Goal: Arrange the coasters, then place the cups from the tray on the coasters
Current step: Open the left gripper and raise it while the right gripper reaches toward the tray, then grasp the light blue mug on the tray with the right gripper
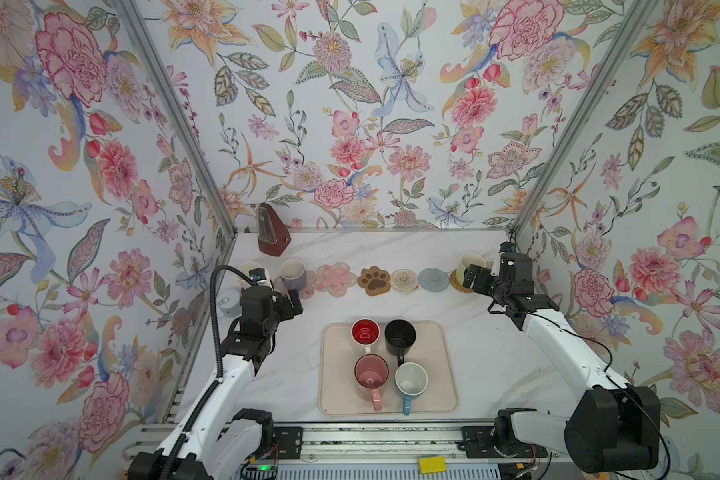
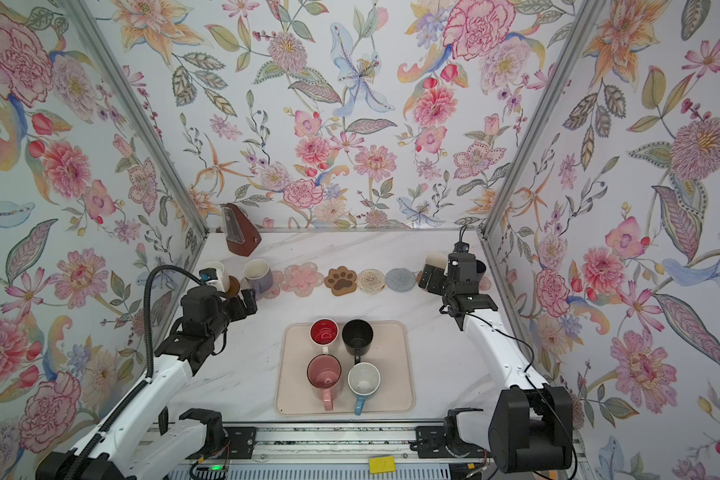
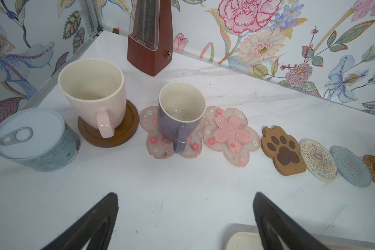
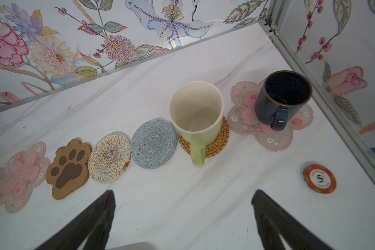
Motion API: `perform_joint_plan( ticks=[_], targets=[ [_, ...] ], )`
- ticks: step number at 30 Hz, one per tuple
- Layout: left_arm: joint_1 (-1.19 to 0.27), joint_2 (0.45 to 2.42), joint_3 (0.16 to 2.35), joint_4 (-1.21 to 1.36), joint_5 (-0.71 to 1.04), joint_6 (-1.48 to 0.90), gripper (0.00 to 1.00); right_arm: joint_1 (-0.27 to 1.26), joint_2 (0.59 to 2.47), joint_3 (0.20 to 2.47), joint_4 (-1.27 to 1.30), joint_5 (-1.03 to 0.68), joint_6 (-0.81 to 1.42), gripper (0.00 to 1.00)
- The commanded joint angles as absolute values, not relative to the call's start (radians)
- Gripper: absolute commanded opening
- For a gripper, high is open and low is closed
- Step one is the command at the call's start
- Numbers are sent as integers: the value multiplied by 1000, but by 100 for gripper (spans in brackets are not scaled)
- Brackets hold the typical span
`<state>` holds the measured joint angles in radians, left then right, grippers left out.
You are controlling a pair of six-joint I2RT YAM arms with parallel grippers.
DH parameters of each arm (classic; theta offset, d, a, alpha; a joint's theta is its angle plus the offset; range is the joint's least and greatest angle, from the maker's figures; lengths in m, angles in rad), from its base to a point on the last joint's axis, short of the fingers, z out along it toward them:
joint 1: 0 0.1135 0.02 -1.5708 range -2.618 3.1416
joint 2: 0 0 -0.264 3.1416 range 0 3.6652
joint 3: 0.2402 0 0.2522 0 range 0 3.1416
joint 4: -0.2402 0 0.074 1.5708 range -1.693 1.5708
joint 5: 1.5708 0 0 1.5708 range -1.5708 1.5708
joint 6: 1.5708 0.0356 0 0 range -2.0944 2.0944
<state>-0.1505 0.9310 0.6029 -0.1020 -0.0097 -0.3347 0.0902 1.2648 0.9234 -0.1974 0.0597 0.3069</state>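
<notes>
Coasters line the back of the table. The cream-pink cup (image 3: 93, 95) stands on the brown disc (image 3: 126, 134) and the lavender cup (image 3: 180, 114) on a pink flower (image 3: 154, 140). A second pink flower (image 1: 336, 279), the paw print (image 1: 374, 280), the cream woven round (image 1: 404, 280) and the grey round (image 1: 433, 279) are bare. The light green cup (image 4: 196, 112) sits on the rattan coaster (image 4: 217, 138), the navy cup (image 4: 281, 97) on a flower (image 4: 240, 114). The tray (image 1: 337, 399) holds the red-inside (image 1: 365, 332), black (image 1: 400, 336), speckled pink (image 1: 371, 374) and blue (image 1: 410, 380) cups. My left gripper (image 3: 185, 194) is open just short of the lavender cup. My right gripper (image 4: 182, 193) is open just short of the green cup.
A brown metronome (image 1: 271, 230) stands at the back left. A pale-blue lidded can (image 3: 33, 140) sits beside the cream-pink cup near the left wall. A poker chip (image 4: 319, 178) lies by the right wall. Floral walls close in three sides.
</notes>
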Motion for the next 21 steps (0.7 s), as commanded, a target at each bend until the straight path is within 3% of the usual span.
perform_joint_plan(
  ticks=[1, 12, 21],
  targets=[
    [-144, 892, 588, -51, -10, -346, 99, 98, 1280, 935, -216, 51, 326, 99],
    [-144, 865, 571, -19, -36, -345, 99, 145, 1254, 934, -284, 40, 357, 99],
    [-143, 830, 556, -11, -40, -348, 99, 360, 1135, 881, -494, 117, 454, 99]
  ],
)
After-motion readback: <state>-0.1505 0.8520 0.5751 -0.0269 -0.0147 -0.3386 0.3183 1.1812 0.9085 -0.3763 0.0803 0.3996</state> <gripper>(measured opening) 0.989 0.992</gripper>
